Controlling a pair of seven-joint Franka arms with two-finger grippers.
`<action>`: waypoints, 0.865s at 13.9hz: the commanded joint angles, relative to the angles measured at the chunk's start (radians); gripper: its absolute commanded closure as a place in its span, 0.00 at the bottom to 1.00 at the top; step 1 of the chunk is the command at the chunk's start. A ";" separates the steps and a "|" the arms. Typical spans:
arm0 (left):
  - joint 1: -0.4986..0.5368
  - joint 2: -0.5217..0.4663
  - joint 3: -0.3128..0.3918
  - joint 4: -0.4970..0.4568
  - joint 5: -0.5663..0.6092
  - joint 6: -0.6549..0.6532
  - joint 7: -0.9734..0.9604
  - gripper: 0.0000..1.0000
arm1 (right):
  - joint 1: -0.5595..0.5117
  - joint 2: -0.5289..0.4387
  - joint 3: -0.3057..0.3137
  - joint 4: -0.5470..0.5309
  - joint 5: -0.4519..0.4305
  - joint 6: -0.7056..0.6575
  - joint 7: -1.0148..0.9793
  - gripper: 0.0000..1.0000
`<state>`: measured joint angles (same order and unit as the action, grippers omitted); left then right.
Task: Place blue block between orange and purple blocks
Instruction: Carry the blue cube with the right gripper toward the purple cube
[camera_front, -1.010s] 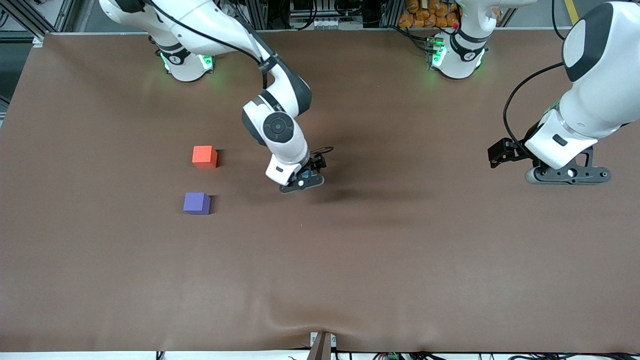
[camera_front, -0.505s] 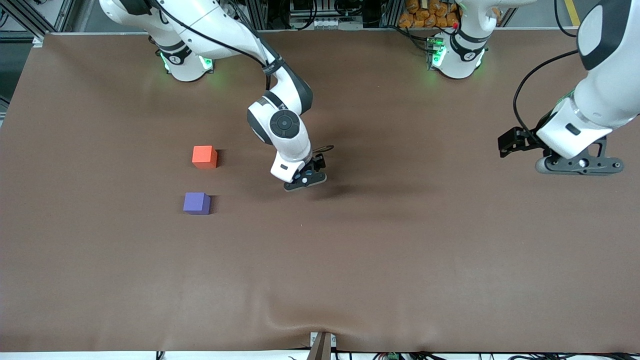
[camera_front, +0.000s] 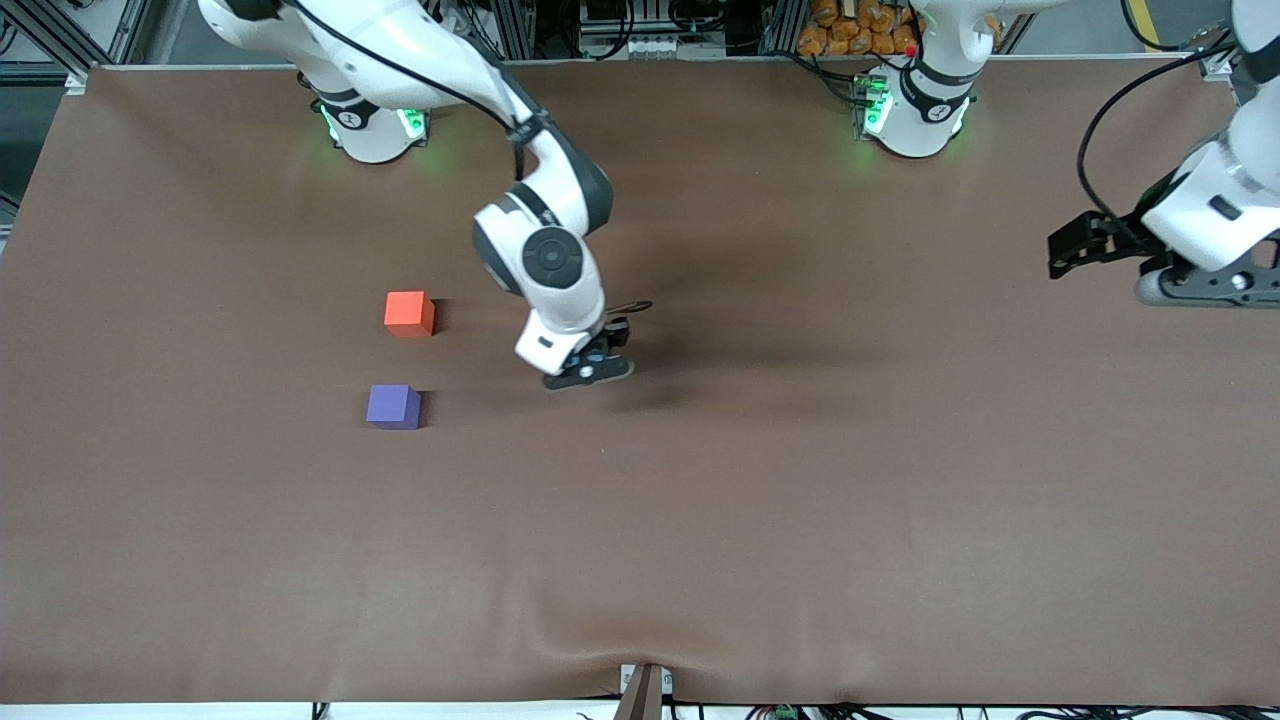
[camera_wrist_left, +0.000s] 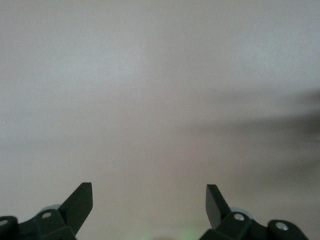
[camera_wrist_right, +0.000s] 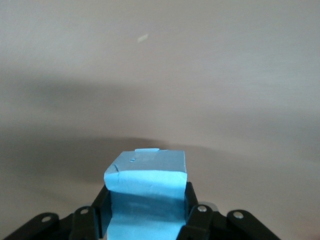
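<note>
My right gripper (camera_front: 590, 370) is shut on the light blue block (camera_wrist_right: 146, 192) and holds it well above the brown table, toward the middle. In the front view the block is almost hidden by the gripper. The orange block (camera_front: 409, 313) and the purple block (camera_front: 393, 407) sit on the table toward the right arm's end, the purple one nearer the front camera, with a gap between them. My left gripper (camera_front: 1195, 285) is open and empty, raised over the left arm's end of the table; its own view (camera_wrist_left: 149, 200) shows only bare table.
The brown table cover (camera_front: 760, 500) has a wrinkle near the front edge. The arm bases (camera_front: 372, 125) stand along the table's back edge.
My right gripper has shifted slightly toward the orange and purple blocks with the blue block in it. My left arm has drawn back and up toward its end of the table.
</note>
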<state>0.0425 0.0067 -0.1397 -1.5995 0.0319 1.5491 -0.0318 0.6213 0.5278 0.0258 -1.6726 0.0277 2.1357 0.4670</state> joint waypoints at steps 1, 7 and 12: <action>0.010 -0.036 -0.015 -0.020 0.000 -0.015 0.015 0.00 | -0.135 -0.164 0.020 -0.035 -0.014 -0.161 -0.068 1.00; -0.112 -0.074 0.100 -0.014 -0.010 -0.070 0.018 0.00 | -0.383 -0.327 0.023 -0.203 0.003 -0.261 -0.221 1.00; -0.089 -0.080 0.063 -0.010 -0.010 -0.083 0.009 0.00 | -0.454 -0.391 0.020 -0.421 0.006 -0.064 -0.277 1.00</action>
<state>-0.0596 -0.0514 -0.0557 -1.5996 0.0318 1.4821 -0.0298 0.1977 0.2020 0.0246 -1.9616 0.0279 1.9749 0.2160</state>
